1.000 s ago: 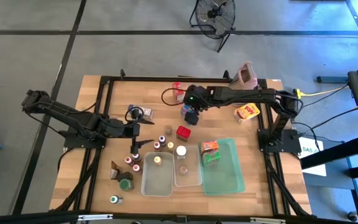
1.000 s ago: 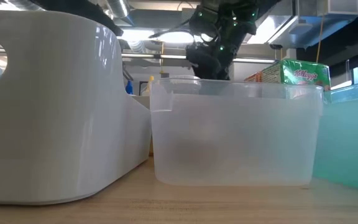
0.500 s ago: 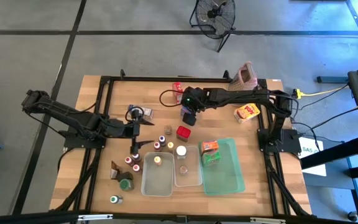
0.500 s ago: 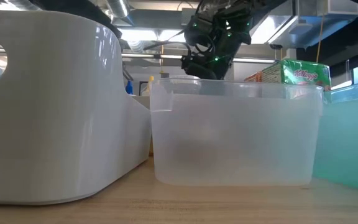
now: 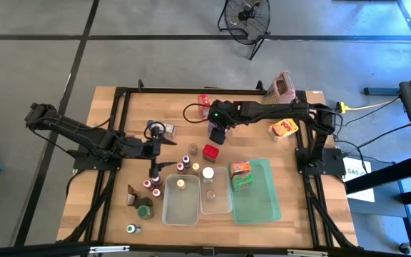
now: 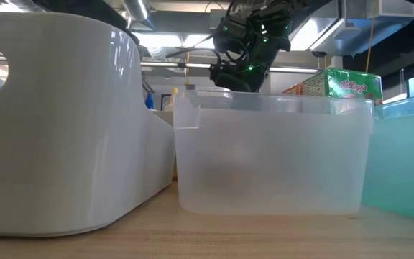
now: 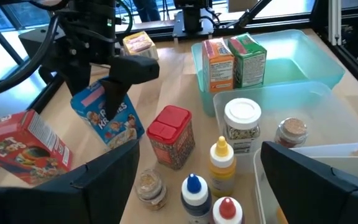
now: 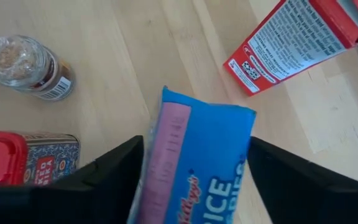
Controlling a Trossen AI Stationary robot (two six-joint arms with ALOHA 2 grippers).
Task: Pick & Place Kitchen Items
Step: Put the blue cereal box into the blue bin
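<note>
A blue cereal carton [image 8: 197, 162] stands on the table at centre back [image 5: 215, 134], and my right gripper [image 8: 196, 140] comes down over it, closing on its sides. A red carton [image 8: 297, 37] lies just beyond it, a red-lidded tin [image 7: 171, 134] and a small spice jar [image 8: 30, 65] nearer. My left gripper [image 7: 197, 180] hovers open at the table's left [image 5: 154, 146], clear of the small bottles [image 7: 222, 158] in front of it. My right gripper is closing on the blue carton's two narrow sides [image 8: 244, 155] near its top, one finger [image 8: 120, 174] on each side. The fingers slant down from the table's right. The carton's base rests on the table, and the carton leans a little.
Two clear tubs [image 5: 180, 203] and a green tray [image 5: 262, 203] line the near side; the tray holds an orange and a green carton [image 5: 242, 175]. A yellow carton [image 5: 284, 129] and a small pink basket [image 5: 282, 86] sit at back right. Several small jars stand at near left [image 5: 147, 189].
My right gripper has sunk a little over the blue carton and shifted slightly toward the table's left, then held still. The carton stays where it was.
</note>
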